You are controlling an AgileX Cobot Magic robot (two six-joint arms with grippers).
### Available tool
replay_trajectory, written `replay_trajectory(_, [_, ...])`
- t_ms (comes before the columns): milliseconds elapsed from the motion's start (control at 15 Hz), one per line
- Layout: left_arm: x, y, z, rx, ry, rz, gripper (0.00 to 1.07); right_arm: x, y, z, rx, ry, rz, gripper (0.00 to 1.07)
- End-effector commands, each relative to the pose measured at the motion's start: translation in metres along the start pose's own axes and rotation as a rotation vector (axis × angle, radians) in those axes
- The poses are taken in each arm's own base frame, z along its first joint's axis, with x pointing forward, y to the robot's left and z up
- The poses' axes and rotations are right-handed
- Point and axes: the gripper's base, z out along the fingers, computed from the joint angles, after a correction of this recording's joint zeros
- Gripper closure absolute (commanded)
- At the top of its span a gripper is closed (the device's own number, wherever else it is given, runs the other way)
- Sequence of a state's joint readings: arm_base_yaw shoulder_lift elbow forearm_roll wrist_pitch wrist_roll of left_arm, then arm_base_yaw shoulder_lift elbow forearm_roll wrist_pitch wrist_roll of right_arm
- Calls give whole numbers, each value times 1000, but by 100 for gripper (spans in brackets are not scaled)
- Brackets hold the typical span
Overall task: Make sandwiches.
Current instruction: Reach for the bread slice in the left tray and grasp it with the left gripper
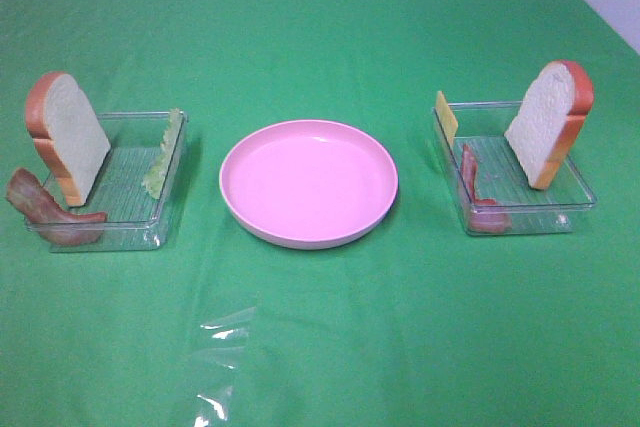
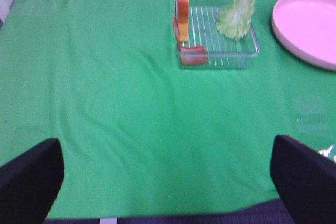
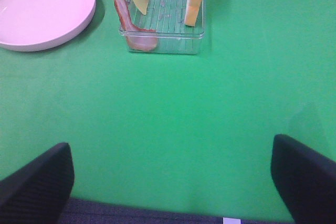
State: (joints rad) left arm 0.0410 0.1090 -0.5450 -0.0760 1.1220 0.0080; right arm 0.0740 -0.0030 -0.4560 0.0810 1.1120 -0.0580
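Note:
The sandwich parts lie apart in two clear trays. The left tray (image 1: 125, 232) holds an upright bread slice (image 1: 68, 137), a bacon strip (image 1: 45, 209) and a lettuce leaf (image 1: 163, 155). The right tray (image 1: 545, 217) holds an upright bread slice (image 1: 550, 122), a yellow cheese slice (image 1: 446, 117) and a bacon strip (image 1: 478, 192). My left gripper (image 2: 168, 182) is open and empty, well short of the left tray (image 2: 218, 61). My right gripper (image 3: 173, 182) is open and empty, well short of the right tray (image 3: 163, 43). Neither gripper shows in the exterior high view.
A round pink plate (image 1: 308, 182) sits between the trays on the green cloth; it also shows in the left wrist view (image 2: 310, 24) and the right wrist view (image 3: 42, 9). A shiny wrinkled clear patch (image 1: 222, 367) lies on the cloth near the front.

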Motion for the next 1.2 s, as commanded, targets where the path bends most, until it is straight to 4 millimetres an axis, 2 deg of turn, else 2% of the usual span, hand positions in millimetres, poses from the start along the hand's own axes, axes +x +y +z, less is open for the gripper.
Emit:
replay_trajectory(67, [-27,-1,9,9,213,70,4,2,0,-2,1,-37,5,9])
replay_trajectory(133, [-37,0,15,7,283,76,4,2,0,-2,1,-37,5,9])
replay_trajectory(200, [-74,0,33,14,452,59,4,2,0,-2,1,-37,5,9])
replay_trajectory(267, [-100,0,50,18,501,35,4,2,0,-2,1,-37,5,9])
replay_trajectory(333, [-109,0,57,18,519,31,4,2,0,-2,1,-37,5,9])
replay_trajectory(400, [-130,1,74,8,553,15,4,2,0,-2,1,-37,5,9])
replay_trajectory(533, [-165,6,124,-23,648,2,4,2,0,-2,1,-37,5,9])
replay_trajectory(600, [-174,7,138,-26,665,-6,4,2,0,-2,1,-37,5,9])
replay_trajectory(667, [-206,9,190,-31,696,-39,4,2,0,-2,1,-37,5,9])
replay_trajectory(867, [-230,4,261,4,732,-53,4,2,0,-2,1,-37,5,9])
replay_trajectory(933, [-231,1,273,10,742,-44,4,2,0,-2,1,-37,5,9])
replay_trajectory(1067, [-228,-13,316,23,785,-35,4,2,0,-2,1,-37,5,9])
replay_trajectory(1200, [-222,-23,350,25,815,-35,4,2,0,-2,1,-37,5,9])
